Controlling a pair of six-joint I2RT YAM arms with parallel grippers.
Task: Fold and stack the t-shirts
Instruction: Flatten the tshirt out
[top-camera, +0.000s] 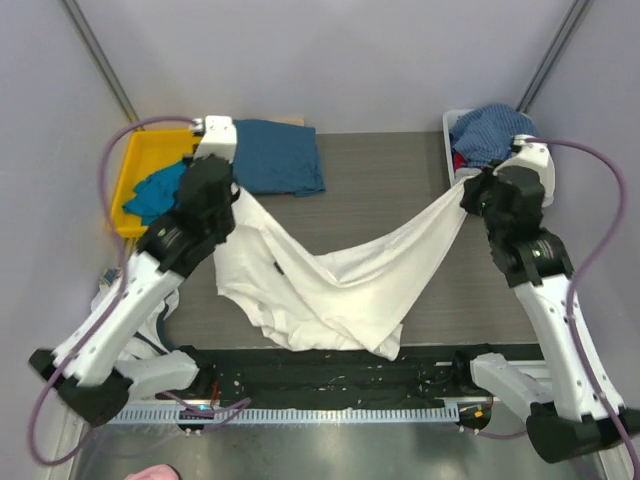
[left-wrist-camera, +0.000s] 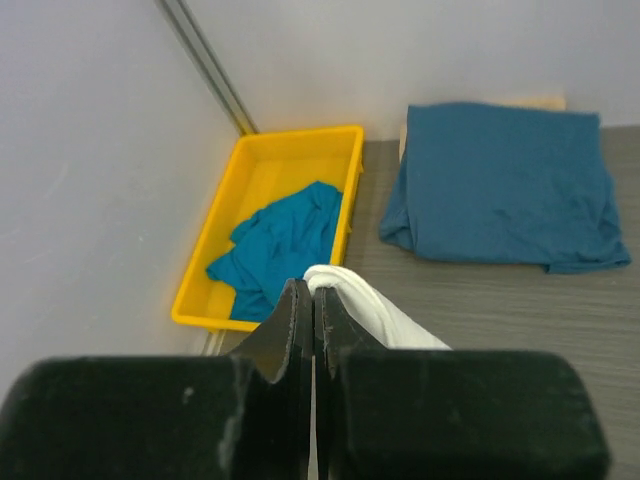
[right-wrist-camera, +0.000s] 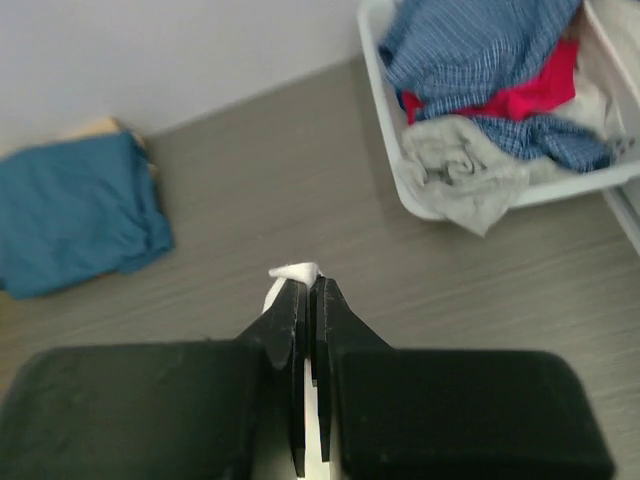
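A white t-shirt (top-camera: 340, 285) hangs stretched between my two grippers, sagging in the middle down to the table's near edge. My left gripper (top-camera: 236, 196) is shut on one corner of it; in the left wrist view the white cloth (left-wrist-camera: 365, 305) bulges out past the pinched tips (left-wrist-camera: 313, 292). My right gripper (top-camera: 462, 195) is shut on the opposite corner, and a small white tuft (right-wrist-camera: 294, 271) pokes out above its tips (right-wrist-camera: 309, 285). A folded dark blue t-shirt (top-camera: 280, 157) lies flat at the back of the table, also seen from both wrists (left-wrist-camera: 500, 185) (right-wrist-camera: 75, 210).
A yellow tray (top-camera: 135, 170) at the back left holds a crumpled teal garment (top-camera: 155, 195) (left-wrist-camera: 280, 245). A white basket (right-wrist-camera: 400, 195) at the back right holds blue checked, red and pale grey clothes (right-wrist-camera: 480, 60). Grey walls close in on both sides.
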